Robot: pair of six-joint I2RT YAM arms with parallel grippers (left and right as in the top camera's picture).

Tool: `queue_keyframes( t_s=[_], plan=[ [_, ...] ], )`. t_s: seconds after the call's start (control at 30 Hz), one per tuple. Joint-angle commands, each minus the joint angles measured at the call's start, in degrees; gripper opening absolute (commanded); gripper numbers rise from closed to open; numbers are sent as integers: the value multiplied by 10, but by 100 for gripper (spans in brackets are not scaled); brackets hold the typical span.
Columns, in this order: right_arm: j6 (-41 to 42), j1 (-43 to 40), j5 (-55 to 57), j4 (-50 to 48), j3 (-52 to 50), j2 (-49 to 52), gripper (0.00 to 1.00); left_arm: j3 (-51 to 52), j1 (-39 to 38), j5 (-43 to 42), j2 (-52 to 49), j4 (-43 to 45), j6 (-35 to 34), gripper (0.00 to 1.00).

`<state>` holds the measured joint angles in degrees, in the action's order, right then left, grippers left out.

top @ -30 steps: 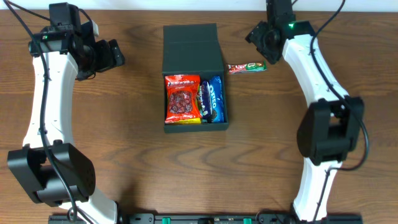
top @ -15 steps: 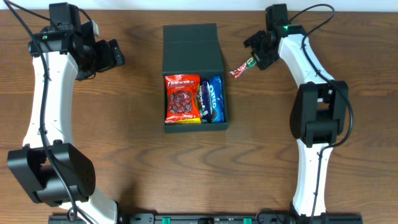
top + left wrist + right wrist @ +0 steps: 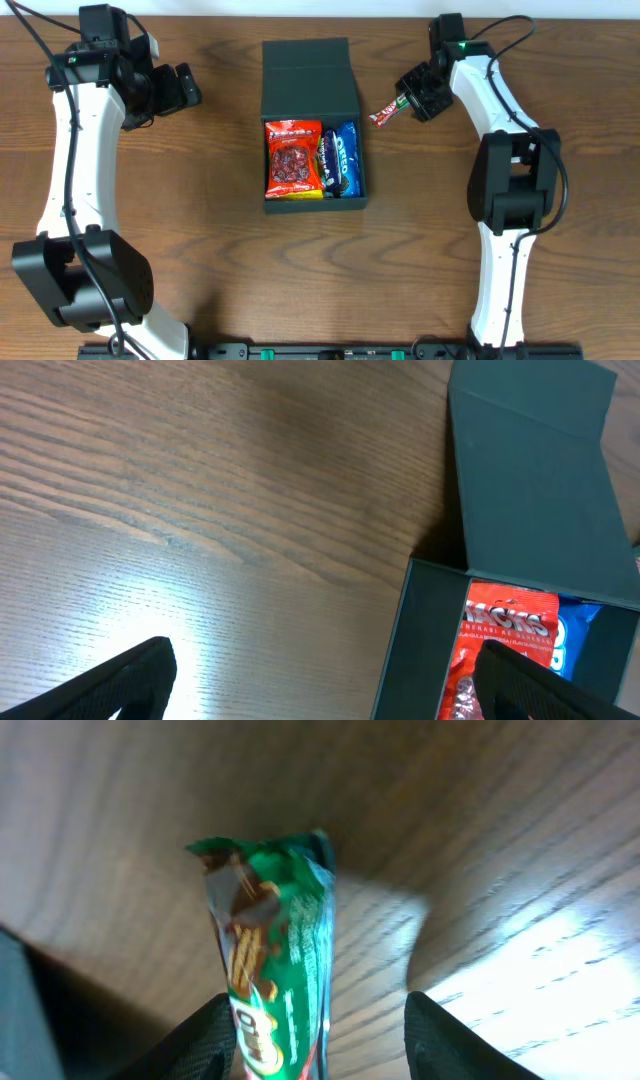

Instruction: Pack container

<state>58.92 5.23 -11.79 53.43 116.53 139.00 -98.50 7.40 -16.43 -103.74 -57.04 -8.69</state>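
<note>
The container (image 3: 312, 204) is a dark teal box in the middle of the table, its flap lid (image 3: 310, 80) lying open behind it. Inside lie a red snack packet (image 3: 293, 158) and a blue Oreo packet (image 3: 345, 158). A green and red packet (image 3: 384, 113) lies tilted just right of the box. My right gripper (image 3: 411, 99) is at its far end. In the right wrist view the fingers (image 3: 320, 1035) straddle this packet (image 3: 275, 950); it touches one finger and a gap shows at the other. My left gripper (image 3: 185, 88) is open and empty, left of the box.
The left wrist view shows the open fingers (image 3: 320, 685) over bare wood, with the box's left wall (image 3: 425, 630), the lid (image 3: 530, 470) and the red packet (image 3: 505, 645) to the right. The table's far edge runs behind both arms.
My right gripper came down from behind onto the green packet. The packet turned from lying level to tilted, its near end toward the box. The left arm has not moved.
</note>
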Motion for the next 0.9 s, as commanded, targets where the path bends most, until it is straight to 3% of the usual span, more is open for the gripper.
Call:
queue_keyframes(
  t_s=[0.0,0.3,0.43,0.7,0.87],
  plan=[
    [-34,-5,13,17,6,9,54,-12,1,3,-4,-5,10,96],
    [-65,-14,38,85,6,9,52,-12,1,3,-4,-17,10,96],
    [-65,-23,38,96,6,9,36,-12,1,3,-4,-20,10,96],
    [-68,-33,44,96,6,9,20,-12,1,3,-4,-30,10,96],
    [-172,-41,35,96,23,8,11,-12,1,3,-4,-30,10,96]
  ],
)
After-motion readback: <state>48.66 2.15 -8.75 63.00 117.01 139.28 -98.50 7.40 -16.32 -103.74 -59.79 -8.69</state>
